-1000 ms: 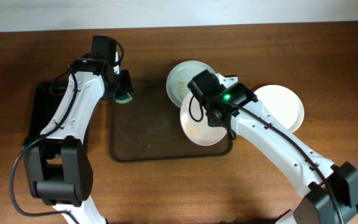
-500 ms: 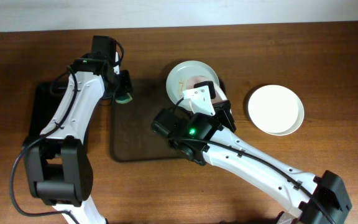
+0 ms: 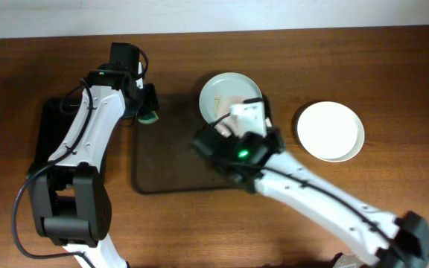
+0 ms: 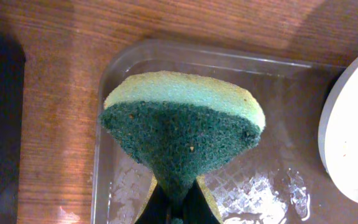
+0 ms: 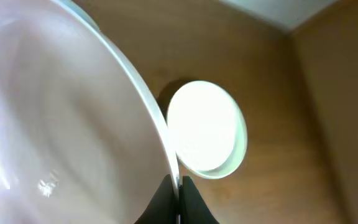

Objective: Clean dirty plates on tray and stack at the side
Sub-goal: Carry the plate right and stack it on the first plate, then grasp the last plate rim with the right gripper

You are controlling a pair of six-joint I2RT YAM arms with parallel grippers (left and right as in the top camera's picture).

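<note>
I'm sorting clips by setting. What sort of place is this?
Probably a robot lab bench staged for dish-cleaning: wooden table, a tray, a sponge in the left claw, a plate in the right claw.

The table (image 3: 393,67) carries a black tray (image 3: 45,126) left of the left gripper (image 3: 149,113), a brown tray (image 3: 162,160) beneath it, and a white plate (image 3: 331,131) right of the right gripper (image 5: 178,186).

Green sponge (image 4: 182,134) (pale top), brown tray (image 3: 170,160).

tray (image 3: 162,160) left half free; right arm (image 3: 304,186) w/ held plate (image 5: 61,124) blocks right side.
</note>
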